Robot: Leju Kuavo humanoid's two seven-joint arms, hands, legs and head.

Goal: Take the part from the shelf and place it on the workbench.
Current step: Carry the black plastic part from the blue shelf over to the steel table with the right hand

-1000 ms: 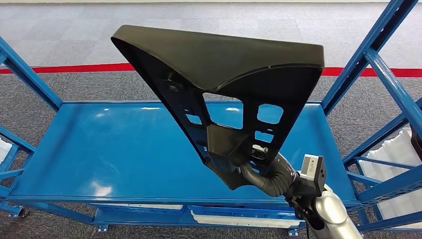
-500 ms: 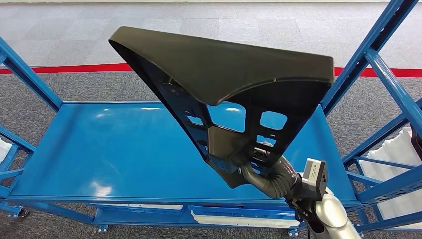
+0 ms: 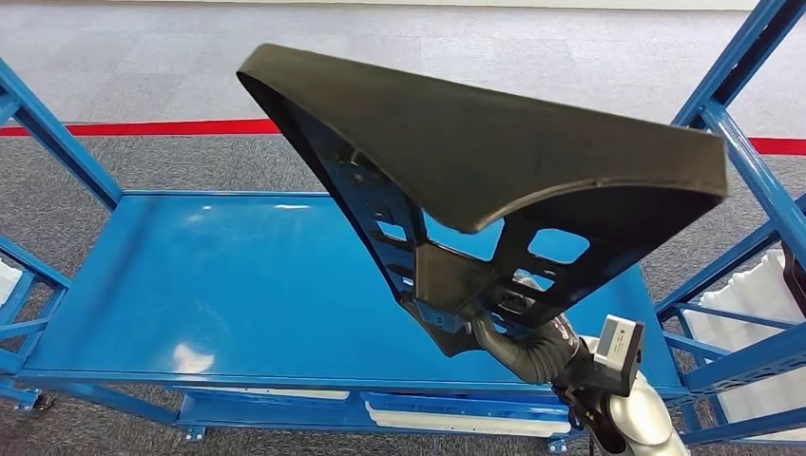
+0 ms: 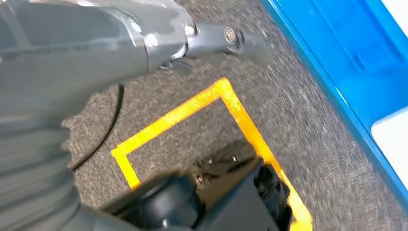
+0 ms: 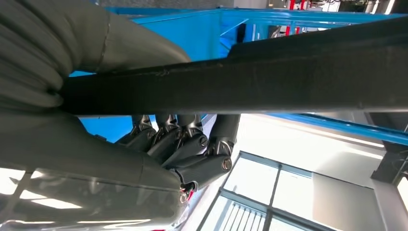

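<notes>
The part [image 3: 494, 152] is a large black triangular panel with several cut-outs, held up in the air above the blue shelf deck [image 3: 219, 285]. My right hand [image 3: 518, 337] grips it at its narrow lower corner, over the deck's front right. In the right wrist view the dark fingers [image 5: 183, 144] curl under the part's black edge [image 5: 288, 72] and the grey thumb [image 5: 120, 43] lies over it. My left hand [image 4: 144, 43] hangs over the carpet with a dark fingertip [image 4: 231, 38] stretched out and nothing in it.
Blue uprights stand at the right [image 3: 732, 85] and left [image 3: 57, 142] of the shelf. A red floor line [image 3: 143, 126] runs behind it. White pieces lie on a lower level [image 3: 456, 418] and at the right [image 3: 751, 294]. Yellow tape [image 4: 192, 108] marks the carpet.
The part has swung to the right and nearer the camera, its wide end now reaching the right upright. My right hand has shifted slightly right with it.
</notes>
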